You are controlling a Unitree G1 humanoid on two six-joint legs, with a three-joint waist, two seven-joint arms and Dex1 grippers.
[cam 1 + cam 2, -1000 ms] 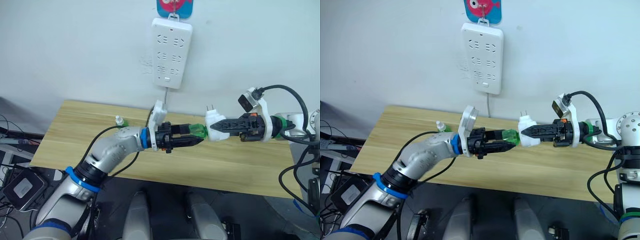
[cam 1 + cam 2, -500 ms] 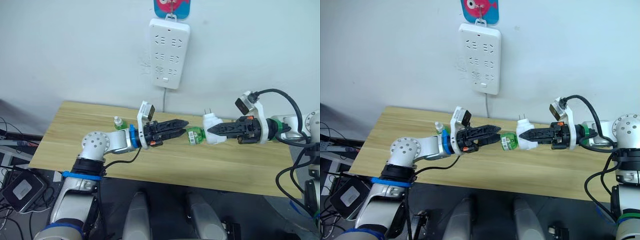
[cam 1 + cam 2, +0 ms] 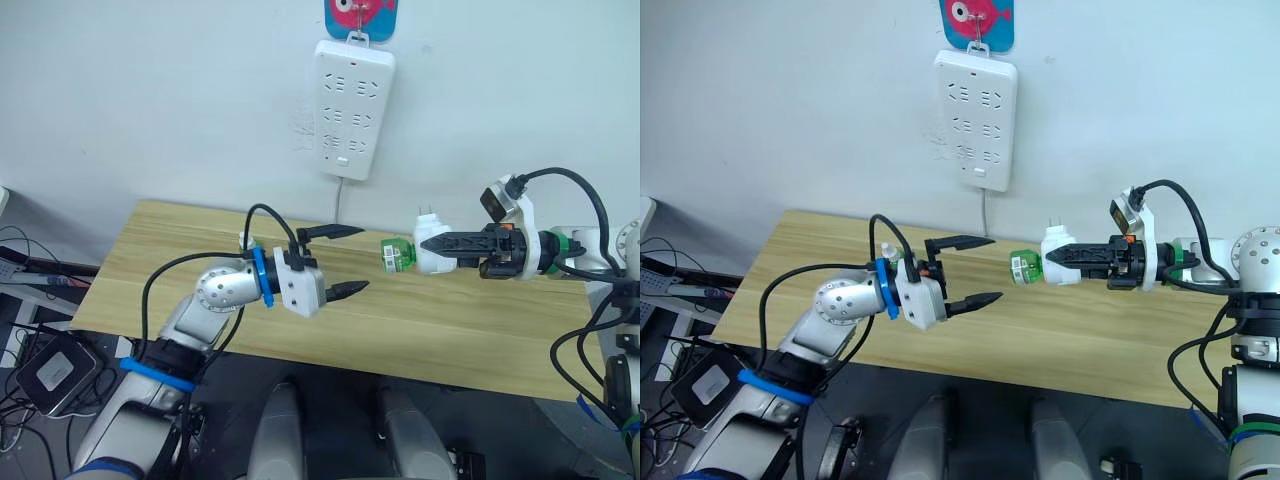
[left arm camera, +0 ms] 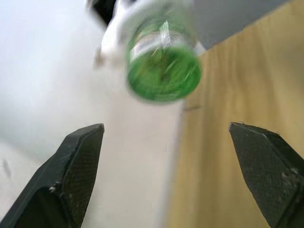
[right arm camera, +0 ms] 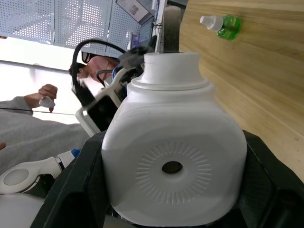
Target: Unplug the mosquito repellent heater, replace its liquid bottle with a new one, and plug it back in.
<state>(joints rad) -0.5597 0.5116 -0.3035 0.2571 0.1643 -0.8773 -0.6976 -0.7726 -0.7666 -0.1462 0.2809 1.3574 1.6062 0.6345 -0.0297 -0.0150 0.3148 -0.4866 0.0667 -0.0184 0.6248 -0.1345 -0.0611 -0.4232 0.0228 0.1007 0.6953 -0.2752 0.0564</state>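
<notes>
Right of centre in the head views: the mosquito repellent heater, white, held in the air above the wooden surface, prongs pointing up, domed face with its centre hole turned toward the right wrist camera. Clamped from both sides by the right claw, black fingers closed on the heater's body. Screwed into the heater's left end: a green liquid bottle, lying level, its base facing the left arm. In the left wrist view, that green base hanging between and beyond the two fingertips, untouched, blurred.

Left of centre: the left claw, spread wide, one finger up near the wall and the other lower over the surface, gripping nothing, well apart from the bottle.

Farther left, behind the left arm at the back of the surface: a second bottle, green with a white cap, mostly hidden there; in the right wrist view standing upright on the wood.

Top centre, on the wall: a long white power strip, hung from a hook under a pink and blue sticker, cord dropping behind the surface.

In the right wrist view, beyond the heater: a person in a grey sleeve.
</notes>
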